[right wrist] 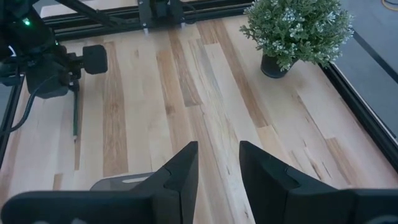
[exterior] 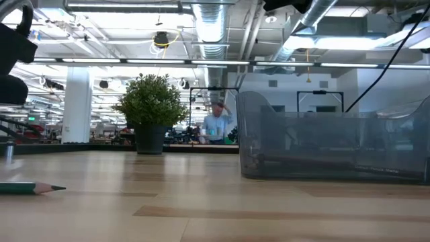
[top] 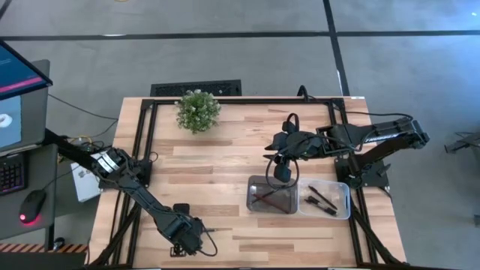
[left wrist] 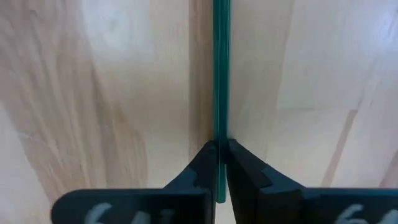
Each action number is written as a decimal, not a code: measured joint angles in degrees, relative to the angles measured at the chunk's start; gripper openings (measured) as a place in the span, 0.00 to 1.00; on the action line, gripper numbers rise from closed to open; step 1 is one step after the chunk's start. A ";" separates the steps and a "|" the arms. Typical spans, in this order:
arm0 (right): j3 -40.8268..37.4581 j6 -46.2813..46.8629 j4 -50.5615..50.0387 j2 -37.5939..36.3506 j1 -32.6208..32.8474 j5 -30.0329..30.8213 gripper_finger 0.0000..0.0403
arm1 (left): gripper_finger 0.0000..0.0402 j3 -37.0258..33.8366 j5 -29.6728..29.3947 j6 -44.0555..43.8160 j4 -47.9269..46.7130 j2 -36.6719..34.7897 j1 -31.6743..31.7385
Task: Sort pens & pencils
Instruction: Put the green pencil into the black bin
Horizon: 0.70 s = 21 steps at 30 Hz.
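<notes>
**Sorting nearly complete: one green pencil in hand, two trays already stocked**

Item 1, green pencil (left wrist: 220, 93). Lies flat on the bare wood near the table's front edge, on the left arm's side. Its sharpened tip points toward the trays. It is the only loose stick visible on the tabletop, and reads as the last piece left to sort.

Item 2, left gripper (left wrist: 221, 163). Down at table level, fingers pressed together on the pencil's shaft, pinching it. The pencil looks to be resting on the wood, not yet lifted.

Item 3, dark tray (top: 271, 195). Stands on the right half of the table and holds thin brownish sticks lying aslant; judged to be the pencils already sorted. Their count cannot be told.

Item 4, clear tray (top: 341, 189). Just beside the dark tray on its outer side, holding short black pens (top: 322, 200).

Item 5, right gripper (right wrist: 216, 163). Hovers high above the bare wood beyond the dark tray, fingers standing a little apart with nothing between them; waiting.

Item 6, potted plant (top: 198, 110). At the table's far edge, well apart from the work.

Remaining, by judgement: lift the green pencil, carry it across to the dark tray, release.
</notes>
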 joint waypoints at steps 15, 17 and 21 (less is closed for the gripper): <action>0.00 0.02 1.23 0.00 0.00 -0.05 0.34 | 0.03 -0.35 -25.68 -0.07 -7.01 -11.89 0.19; 0.00 0.02 1.74 0.00 0.02 -0.43 0.35 | 0.03 -0.24 -30.91 -0.09 -8.74 -14.36 0.32; 0.00 0.03 6.54 0.00 -0.01 -1.72 0.35 | 0.04 -0.24 -39.94 1.49 -10.34 -19.76 1.48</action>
